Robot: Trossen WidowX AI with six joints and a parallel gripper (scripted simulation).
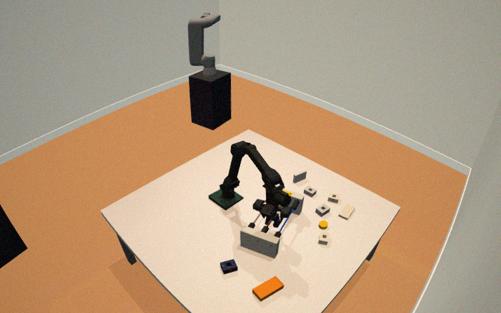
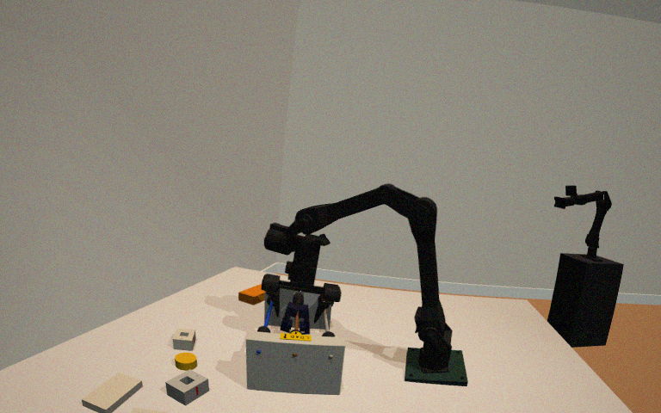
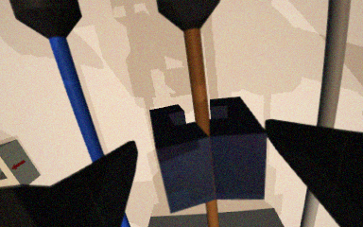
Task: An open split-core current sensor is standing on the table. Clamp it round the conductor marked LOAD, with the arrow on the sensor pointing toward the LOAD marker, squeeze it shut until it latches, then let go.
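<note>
The dark navy sensor (image 2: 288, 325) (image 3: 238, 165) sits astride the brown conductor (image 3: 196, 71), the middle one, between its two end panels. Its two halves stand spread, with a gap between them at one end. The conductor passes between them. The yellow LOAD marker (image 1: 288, 193) (image 2: 304, 336) is on top of one panel, at the middle conductor. My gripper (image 2: 297, 317) (image 3: 200, 136) is wide open, with a finger on each side of the sensor. In the wrist view a gap shows at the left finger; the right fingertip appears close to the sensor, contact unclear. The sensor's arrow is not visible.
A blue conductor (image 3: 77, 99) and a grey conductor (image 3: 333, 61) run beside the middle one, close to my fingers. Grey end panels (image 1: 258, 244) (image 2: 294, 372) bound them. A navy block (image 1: 229, 266), an orange block (image 1: 268, 287), several pale blocks and a yellow disc (image 1: 323, 224) (image 2: 185, 360) lie around.
</note>
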